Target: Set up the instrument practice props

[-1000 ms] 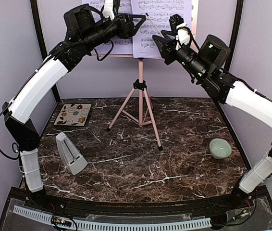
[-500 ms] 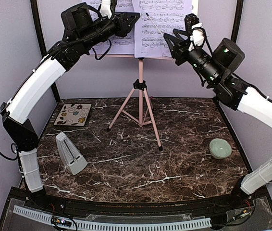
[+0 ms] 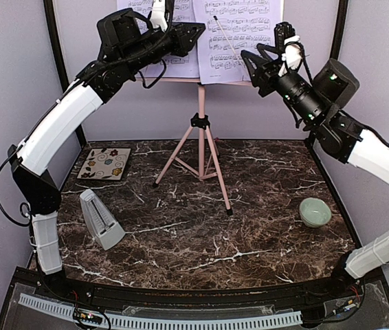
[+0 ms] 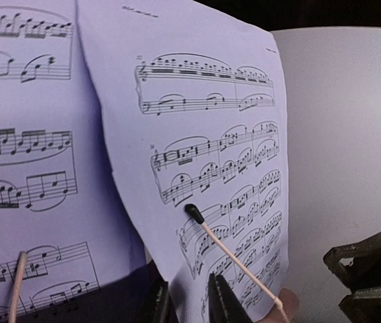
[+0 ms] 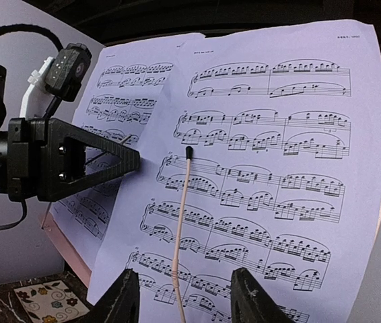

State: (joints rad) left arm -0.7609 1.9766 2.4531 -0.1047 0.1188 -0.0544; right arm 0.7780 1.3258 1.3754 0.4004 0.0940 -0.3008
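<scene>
The pink music stand (image 3: pixel 201 103) stands on its tripod at the back of the table, with two lavender sheet-music pages side by side on its desk. My left gripper (image 3: pixel 196 31) is up at the seam between them. In the left wrist view its jaws (image 4: pixel 187 304) stand narrowly apart, with the lower left edge of the right page (image 4: pixel 204 121) between them and the left page (image 4: pixel 29 168) beside it. My right gripper (image 5: pixel 185 299) hangs open in front of the right page (image 5: pixel 278 168), not touching it. The white-grey metronome (image 3: pixel 100 220) stands on the table at front left.
A thin pale stick with a black tip (image 5: pixel 180 222) lies against the right page. The floral tile (image 3: pixel 104 163) is at back left and the pale green bowl (image 3: pixel 315 212) at right. Dark posts and lavender walls close in the back.
The left jaws have narrowed around the right page's edge. That page has shifted right along the stand. The right gripper has drawn back to the right and opened slightly.
</scene>
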